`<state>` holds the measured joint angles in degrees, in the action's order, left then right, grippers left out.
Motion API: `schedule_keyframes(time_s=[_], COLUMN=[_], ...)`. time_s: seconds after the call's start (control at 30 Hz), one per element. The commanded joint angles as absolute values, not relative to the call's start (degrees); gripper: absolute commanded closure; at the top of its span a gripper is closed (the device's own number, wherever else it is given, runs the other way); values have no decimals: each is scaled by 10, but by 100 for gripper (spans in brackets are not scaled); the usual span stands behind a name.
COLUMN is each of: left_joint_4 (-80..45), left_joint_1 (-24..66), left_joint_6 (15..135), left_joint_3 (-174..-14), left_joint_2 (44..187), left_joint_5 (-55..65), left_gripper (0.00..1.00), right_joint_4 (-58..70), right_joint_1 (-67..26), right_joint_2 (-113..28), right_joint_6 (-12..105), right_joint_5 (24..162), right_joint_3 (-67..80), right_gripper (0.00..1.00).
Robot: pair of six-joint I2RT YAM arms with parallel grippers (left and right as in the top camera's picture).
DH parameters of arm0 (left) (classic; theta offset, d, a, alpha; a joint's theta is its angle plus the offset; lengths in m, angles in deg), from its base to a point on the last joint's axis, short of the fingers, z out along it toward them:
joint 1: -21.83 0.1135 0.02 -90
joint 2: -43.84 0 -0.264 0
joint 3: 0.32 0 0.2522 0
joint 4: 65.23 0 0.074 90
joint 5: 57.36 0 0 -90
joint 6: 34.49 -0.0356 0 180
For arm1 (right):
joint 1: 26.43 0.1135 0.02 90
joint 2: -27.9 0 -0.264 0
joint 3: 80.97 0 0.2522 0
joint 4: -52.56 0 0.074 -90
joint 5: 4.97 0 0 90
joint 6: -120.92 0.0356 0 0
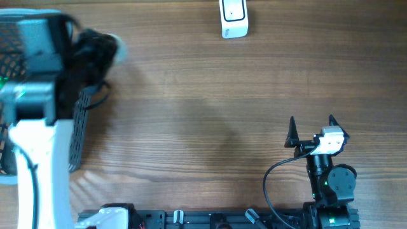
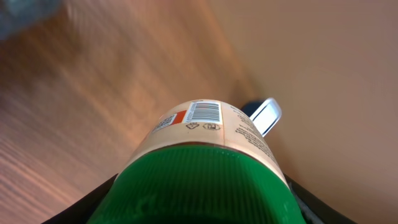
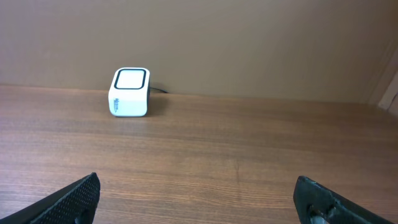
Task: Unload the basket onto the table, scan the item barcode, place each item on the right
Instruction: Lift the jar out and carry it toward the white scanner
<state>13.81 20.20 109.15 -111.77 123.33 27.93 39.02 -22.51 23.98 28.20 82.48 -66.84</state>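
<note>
Broadly, the scene is taken up by a brown wooden bench [image 1: 203, 114] with plain grain. At its left edge a grey-blue mesh basket [image 1: 79, 127] is seen, partly covered from above by the white and grey left arm. The left gripper [image 1: 100, 46] is held out past the basket's far right corner, and it is closed around a container [image 2: 205, 134] with a peach label and a ribbed green cap [image 2: 199, 186]. Only dark slivers of the fingers are seen on either side of the cap in the left wrist view, so the exact points of contact cannot be made out. The cap end is turned toward the wrist camera and the label end points away over the bench.

The right gripper [image 1: 311, 130] is parked low on the right side of the bench with its fingers spread wide and nothing between them.

A small white scanner [image 1: 234, 19] with a dark-rimmed window is set at the far edge of the bench, well apart from both grippers. A barcode [image 2: 204, 112] is printed on the upper side of the container's label, beside a red patch.
</note>
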Motion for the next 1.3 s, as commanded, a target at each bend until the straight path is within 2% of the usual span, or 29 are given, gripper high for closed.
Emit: schedule_keyframes(time_s=[0.0, 0.53, 0.83, 1.27], left_joint_4=[143, 150, 149, 136], left_joint_1=[133, -38, -77, -98], left_joint_6=[1082, 1082, 1082, 1082], left_joint_3=[-1127, -1127, -1127, -1127], left_joint_2=[1286, 1547, 1627, 1666], left_joint_5=[305, 313, 390, 390], left_gripper=[44, 44, 43, 39], right_joint_4=[393, 393, 393, 393], right_joint_1=[-227, -227, -227, -227], right_joint_2=[239, 239, 239, 239], right_joint_6=[279, 279, 279, 279], right_joint_5=[834, 834, 834, 834], right_joint_3=[-668, -668, -668, -668], right_gripper=[0, 0, 0, 0])
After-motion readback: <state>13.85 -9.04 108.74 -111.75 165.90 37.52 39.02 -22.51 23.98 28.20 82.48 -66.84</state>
